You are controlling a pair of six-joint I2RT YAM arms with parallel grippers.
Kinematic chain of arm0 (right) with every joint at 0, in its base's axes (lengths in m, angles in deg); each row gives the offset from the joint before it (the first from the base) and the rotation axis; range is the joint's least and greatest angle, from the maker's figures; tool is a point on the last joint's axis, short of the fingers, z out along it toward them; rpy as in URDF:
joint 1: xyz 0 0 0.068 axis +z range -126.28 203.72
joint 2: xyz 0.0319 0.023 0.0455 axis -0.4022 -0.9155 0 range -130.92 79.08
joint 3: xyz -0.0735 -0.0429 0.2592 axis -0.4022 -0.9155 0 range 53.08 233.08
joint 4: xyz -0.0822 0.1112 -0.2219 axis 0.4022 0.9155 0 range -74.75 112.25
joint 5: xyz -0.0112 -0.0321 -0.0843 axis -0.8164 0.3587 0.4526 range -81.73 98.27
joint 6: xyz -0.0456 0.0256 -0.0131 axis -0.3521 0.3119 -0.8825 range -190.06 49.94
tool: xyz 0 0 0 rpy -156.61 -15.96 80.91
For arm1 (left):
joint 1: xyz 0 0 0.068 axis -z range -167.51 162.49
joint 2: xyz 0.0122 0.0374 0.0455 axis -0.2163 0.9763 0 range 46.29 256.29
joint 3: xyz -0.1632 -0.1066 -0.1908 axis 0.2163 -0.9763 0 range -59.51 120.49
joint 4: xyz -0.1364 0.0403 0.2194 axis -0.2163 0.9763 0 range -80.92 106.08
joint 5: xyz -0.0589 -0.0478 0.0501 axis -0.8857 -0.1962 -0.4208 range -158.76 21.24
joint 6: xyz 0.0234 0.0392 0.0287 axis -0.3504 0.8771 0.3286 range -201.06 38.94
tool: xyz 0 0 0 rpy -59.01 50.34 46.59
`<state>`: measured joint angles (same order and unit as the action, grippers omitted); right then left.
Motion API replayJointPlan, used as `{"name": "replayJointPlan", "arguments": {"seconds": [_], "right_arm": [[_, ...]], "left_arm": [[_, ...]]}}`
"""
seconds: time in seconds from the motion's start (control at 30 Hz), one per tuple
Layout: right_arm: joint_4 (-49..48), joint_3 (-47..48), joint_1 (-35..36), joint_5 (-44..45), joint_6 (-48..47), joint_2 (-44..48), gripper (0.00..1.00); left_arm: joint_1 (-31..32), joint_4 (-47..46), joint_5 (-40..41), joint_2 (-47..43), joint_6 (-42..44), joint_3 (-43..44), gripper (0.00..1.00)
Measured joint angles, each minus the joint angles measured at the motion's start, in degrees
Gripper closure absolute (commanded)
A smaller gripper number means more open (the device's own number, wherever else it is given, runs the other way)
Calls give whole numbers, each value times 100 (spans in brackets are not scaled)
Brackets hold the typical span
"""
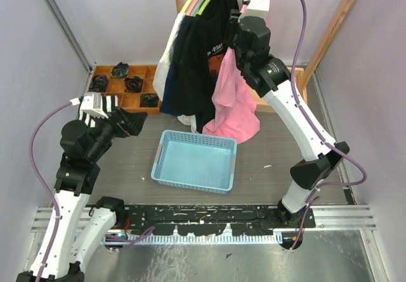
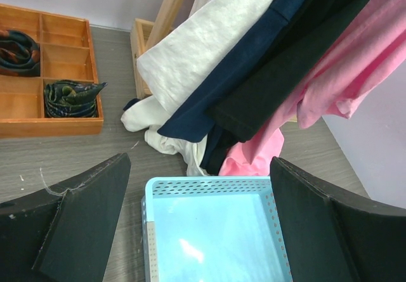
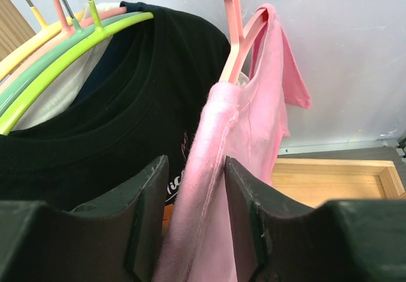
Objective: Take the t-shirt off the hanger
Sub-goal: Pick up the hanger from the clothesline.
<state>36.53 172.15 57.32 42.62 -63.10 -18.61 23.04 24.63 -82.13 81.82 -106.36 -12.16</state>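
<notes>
My right gripper [image 3: 193,193] is pinched down to a narrow gap on a fold of the pink t-shirt [image 3: 254,130]. The cloth is bunched between my pads just below where it drapes over the pink hanger [image 3: 229,28]. I hold it this high, close under the hook, because this is the part that has to slide off the hanger's arm. A pinch lower down would only stretch the cloth.

The shirt is not off yet. Above my fingers one shoulder lies over the hanger's arm, and the rest falls away below my hand. Just to the left of my fingers is a black shirt [image 3: 127,117] on a green hanger [image 3: 70,51]. I have the pink one alone, at its outer edge, so the neighbour is not dragged along.

My left gripper [image 2: 198,168] stands wide and holds nothing. It is held well above the table with the blue basket [image 2: 209,185] lower down and ahead of it, and the hems of the hanging shirts are just beyond my fingers. I judge it sits there to meet the shirt's lower end over the basket.

Next, I think, my right hand must let go of the fold and grip the cloth again. The risk is pulling the hanger along with it.
</notes>
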Motion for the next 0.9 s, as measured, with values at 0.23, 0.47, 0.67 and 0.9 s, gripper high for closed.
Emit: {"name": "replayJointPlan", "arguments": {"seconds": [0.23, 0.47, 0.67, 0.9], "right_arm": [[-575, -496, -11, -168, -236, 313, 99], [-1099, -826, -13, -407, -474, 807, 99], [-1377, -1043, -13, -560, -564, 1176, 92], [-925, -490, -13, -704, -407, 929, 46]], "left_arm": [[0, 2, 0, 0, 24, 0, 1], [0, 15, -7, 24, 28, 90, 1], [0, 11, -26, 17, 31, 186, 1], [0, 20, -33, -81, 37, 188, 1]]}}
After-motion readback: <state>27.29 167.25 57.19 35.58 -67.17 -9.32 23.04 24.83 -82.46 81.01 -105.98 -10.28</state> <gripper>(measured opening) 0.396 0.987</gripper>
